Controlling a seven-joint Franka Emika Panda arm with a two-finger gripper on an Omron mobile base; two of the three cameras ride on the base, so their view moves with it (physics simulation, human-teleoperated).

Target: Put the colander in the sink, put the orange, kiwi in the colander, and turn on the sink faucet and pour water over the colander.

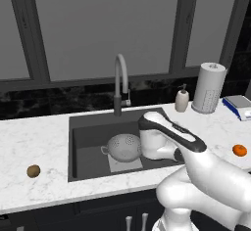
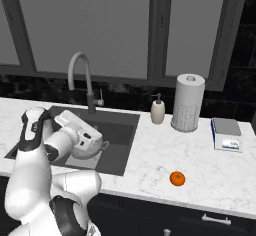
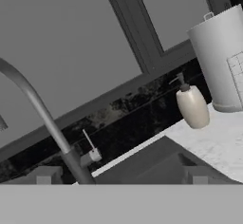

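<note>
Inside dark rect. sink (image 1: 88, 142), round perforated metal colander (image 1: 124, 146).

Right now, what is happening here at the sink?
A white robot arm works at the sink. The colander already sits in the basin, empty. The gripper is open and holds nothing; in the hand view it looks toward the sink faucet and the soap dispenser. The kiwi lies on the counter left of the sink and the orange on the right. No water is running.
</note>
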